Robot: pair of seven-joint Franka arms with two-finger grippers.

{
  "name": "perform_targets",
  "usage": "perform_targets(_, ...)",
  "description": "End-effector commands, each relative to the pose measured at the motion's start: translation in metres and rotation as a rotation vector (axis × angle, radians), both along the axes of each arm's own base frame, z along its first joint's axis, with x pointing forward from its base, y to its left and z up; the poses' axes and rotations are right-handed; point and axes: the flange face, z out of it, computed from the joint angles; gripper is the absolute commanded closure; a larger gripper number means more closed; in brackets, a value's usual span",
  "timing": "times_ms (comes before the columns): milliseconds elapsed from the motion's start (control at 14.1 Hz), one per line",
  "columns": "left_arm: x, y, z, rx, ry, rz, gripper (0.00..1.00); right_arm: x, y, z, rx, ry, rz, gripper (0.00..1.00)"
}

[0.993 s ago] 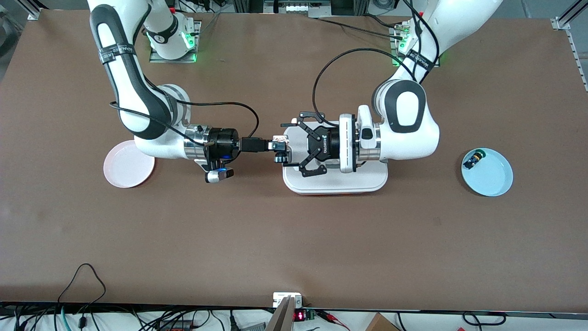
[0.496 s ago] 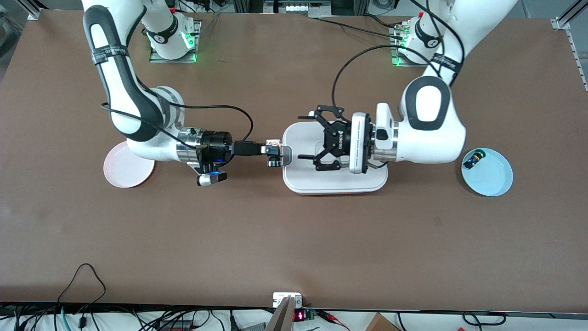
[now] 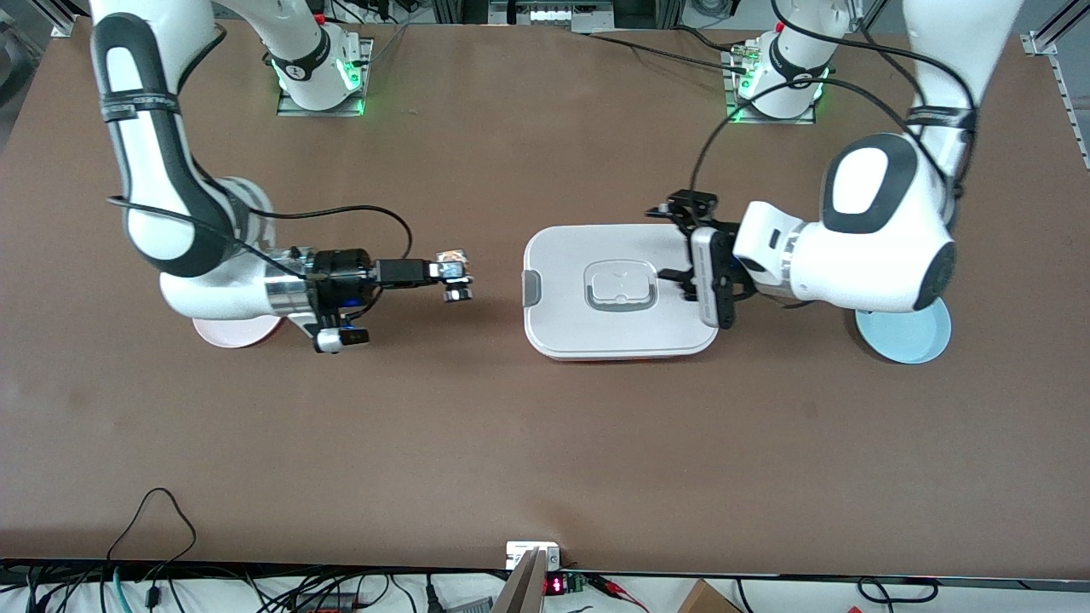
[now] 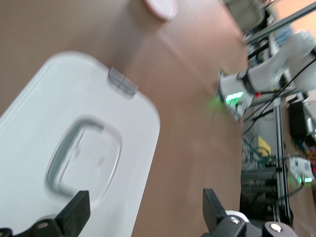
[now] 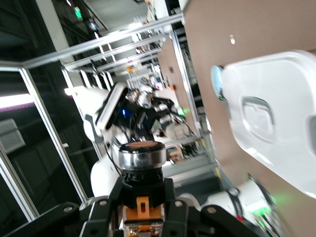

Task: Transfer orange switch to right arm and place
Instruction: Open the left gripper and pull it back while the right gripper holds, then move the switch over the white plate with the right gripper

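Orange switch (image 5: pixel 143 160) clamped in right gripper (image 3: pixel 454 274) fingers — left gripper (image 4: pixel 143 217) spread, empty.

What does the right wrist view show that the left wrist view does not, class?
Only the right wrist view shows the orange switch clamped in the right end effector, and the left arm in the distance. Only the left wrist view shows the open left end effector up close and the pink plate. Both show the white lidded container on the brown table.

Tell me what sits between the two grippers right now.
In the front view, the white lidded container lies on the table between the right gripper, shut on the orange switch, and the open left gripper.
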Motion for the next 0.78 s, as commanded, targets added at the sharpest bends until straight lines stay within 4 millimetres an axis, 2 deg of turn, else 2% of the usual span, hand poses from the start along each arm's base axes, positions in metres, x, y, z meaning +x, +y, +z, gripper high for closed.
perform_targets(0, -0.002, 0.022, 0.026, 0.293, 0.036, 0.031, 0.0, 0.01, -0.048, 0.021, -0.089, -0.01, 0.111, 1.0)
perform_targets(213, -0.001, 0.045, 0.049, 0.602, 0.024, 0.097, 0.0, 0.017, -0.097, 0.04, -0.214, -0.031, 0.219, 1.0)
perform_targets(355, 0.0, 0.058, 0.069, 0.807, -0.03, 0.167, 0.0, 0.022, -0.136, 0.056, -0.359, -0.072, 0.271, 1.0)
perform_targets(496, 0.006, 0.075, 0.097, 0.885, -0.084, 0.24, 0.0, 0.021, -0.158, 0.063, -0.493, -0.095, 0.326, 1.0)
perform_targets(567, 0.007, 0.089, 0.114, 0.89, -0.104, 0.294, 0.0, 0.019, -0.165, 0.064, -0.586, -0.118, 0.364, 1.0)
perform_targets(709, 0.01, 0.136, 0.139, 0.867, -0.16, 0.481, 0.0, 0.018, -0.186, 0.063, -0.809, -0.221, 0.438, 1.0)
